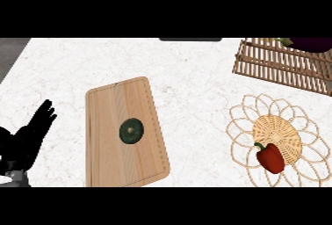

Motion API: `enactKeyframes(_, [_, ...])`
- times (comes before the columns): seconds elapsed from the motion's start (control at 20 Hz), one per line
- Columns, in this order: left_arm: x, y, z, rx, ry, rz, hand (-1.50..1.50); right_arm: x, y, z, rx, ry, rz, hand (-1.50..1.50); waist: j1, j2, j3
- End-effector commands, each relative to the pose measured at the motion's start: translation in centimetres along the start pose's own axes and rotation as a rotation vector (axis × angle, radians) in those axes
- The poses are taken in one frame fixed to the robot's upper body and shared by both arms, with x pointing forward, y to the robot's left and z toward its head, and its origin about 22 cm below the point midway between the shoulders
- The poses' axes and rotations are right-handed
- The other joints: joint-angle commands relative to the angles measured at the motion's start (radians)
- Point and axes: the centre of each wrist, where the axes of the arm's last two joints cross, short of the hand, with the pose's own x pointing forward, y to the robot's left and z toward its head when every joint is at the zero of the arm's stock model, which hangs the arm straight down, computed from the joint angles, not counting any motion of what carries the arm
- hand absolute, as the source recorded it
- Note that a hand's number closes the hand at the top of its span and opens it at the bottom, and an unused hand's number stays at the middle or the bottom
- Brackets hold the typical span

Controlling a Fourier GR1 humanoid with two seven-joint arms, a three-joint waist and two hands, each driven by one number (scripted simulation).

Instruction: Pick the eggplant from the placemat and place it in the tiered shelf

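One black left hand (29, 138) shows at the lower left edge of the view, fingers straight and pointing up, released and holding nothing, above the white speckled stone counter (194, 79). Just to its right lies a long light wooden cutting board (123, 167), slightly tilted, with a round dark green vegetable (131, 130) near its middle. Farther right sits a round woven straw placemat (280, 127) with a looped openwork border. A red bell pepper (270, 157) lies on its near part, green stem toward the left. Farther back, in the upper right corner, stands the brown slatted wooden tiered shelf (279, 66), apart from the placemat. The dark purple eggplant (314, 43) rests on the shelf's slats at the far right, partly cut off by the view's edge. A dark flat object (190, 39) shows at the counter's far edge; I cannot tell what it is.
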Motion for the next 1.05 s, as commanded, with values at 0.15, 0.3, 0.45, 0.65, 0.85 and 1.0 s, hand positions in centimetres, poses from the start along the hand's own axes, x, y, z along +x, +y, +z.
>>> enactKeyframes(0.15, [0.1,-0.1,1.4,0.01,0.004,0.007,0.0,-0.4,-7.5,1.6,-0.06,-0.047,-0.182,-1.5,-0.01,-0.006,0.0])
enactKeyframes(0.3, [-0.7,0.9,0.0,0.035,0.007,0.013,0.0,-0.2,-12.7,3.3,-0.109,-0.018,-0.183,-1.5,-0.019,-0.003,-0.001])
enactKeyframes(0.45, [0.1,0.1,0.6,0.013,0.025,0.009,0.0,-0.4,-19.3,6.6,-0.173,0.033,-0.177,-1.5,-0.022,-0.005,0.001])
enactKeyframes(0.65, [0.5,1.3,0.9,0.027,0.001,0.009,0.0,-2.3,-24.9,10.9,-0.15,0.068,-0.103,-1.5,-0.035,-0.008,0.003])
enactKeyframes(0.85, [-0.1,1.6,1.1,0.033,0.014,0.005,0.0,-3.1,-28.7,14.4,-0.121,0.064,-0.086,-1.5,-0.034,-0.005,0.005])
enactKeyframes(1.0, [0.4,2.4,0.9,0.047,-0.002,0.021,0.0,-2.2,-31.6,17.4,-0.126,0.048,-0.081,-1.5,-0.046,-0.008,0.006])
